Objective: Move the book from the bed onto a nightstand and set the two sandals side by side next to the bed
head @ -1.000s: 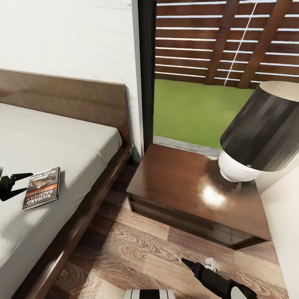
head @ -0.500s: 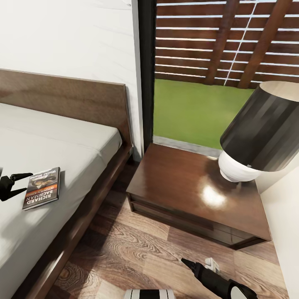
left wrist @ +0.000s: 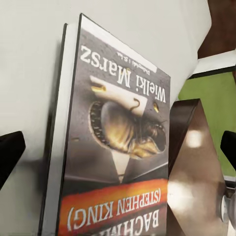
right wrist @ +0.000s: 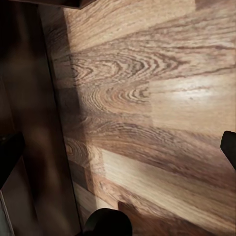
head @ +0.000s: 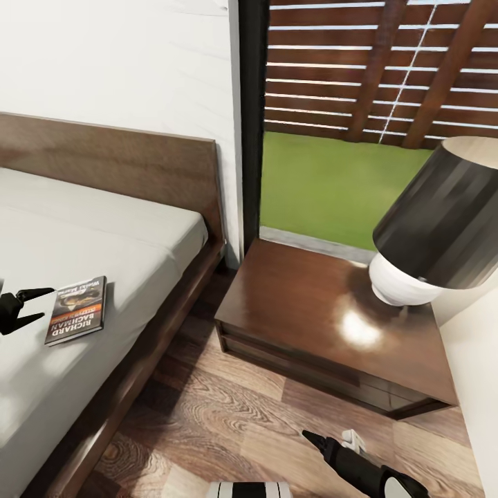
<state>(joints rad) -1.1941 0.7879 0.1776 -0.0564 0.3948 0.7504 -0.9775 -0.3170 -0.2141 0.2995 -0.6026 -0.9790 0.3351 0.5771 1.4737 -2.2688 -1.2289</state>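
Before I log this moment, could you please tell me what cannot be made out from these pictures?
- Head view: the black left gripper is cut by the frame edge; its fingers stand apart beside the dark paperback book.
- Left wrist view: the book's lower title runs off the frame edge.
- Head view: the black right gripper over the wood-plank floor; its spread is unclear there.
- Head view: the dark-shaded lamp is cut by the frame edge.
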